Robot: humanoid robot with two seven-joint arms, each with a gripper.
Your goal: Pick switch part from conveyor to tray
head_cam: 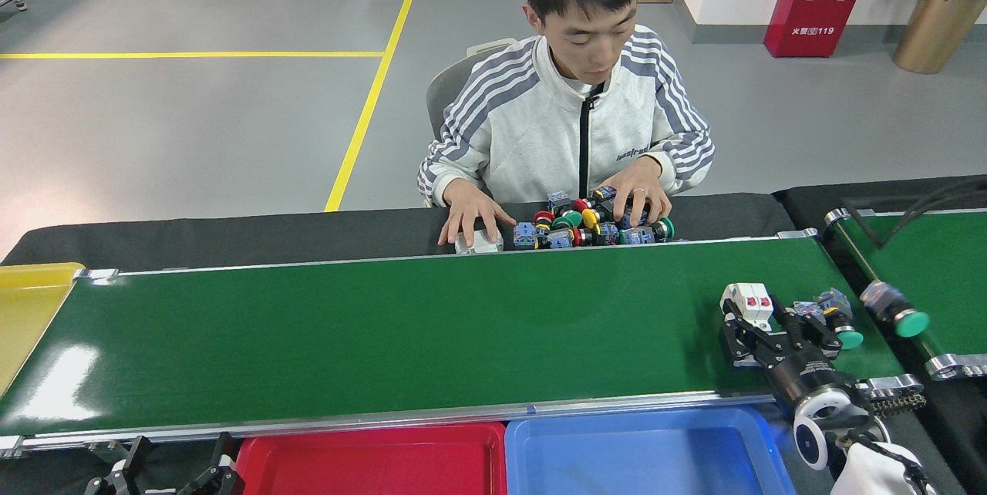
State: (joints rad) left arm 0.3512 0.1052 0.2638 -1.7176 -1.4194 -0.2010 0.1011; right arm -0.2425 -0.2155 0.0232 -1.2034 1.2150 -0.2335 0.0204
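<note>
The conveyor [385, 333] runs left to right across the head view. A white switch part [746, 301] with two red levers stands on its right end. My right gripper [767, 329] reaches over the near rail, closing, its black fingers [732, 335] set on either side of the white part's base, which they partly hide. A blue switch part with a green button [837, 318] lies just right of the gripper. A red tray [370, 464] and a blue tray [640, 456] sit below the near rail. My left gripper [173, 470] shows only its spread fingertips at the bottom left, open and holding nothing.
A seated person across the belt has both hands on a pile of coloured switch parts [594, 225] and a white part [478, 242] on the black cloth. A yellow tray [31, 310] is at the belt's left end. A second green belt [941, 264] at the right carries a green-button part [896, 314].
</note>
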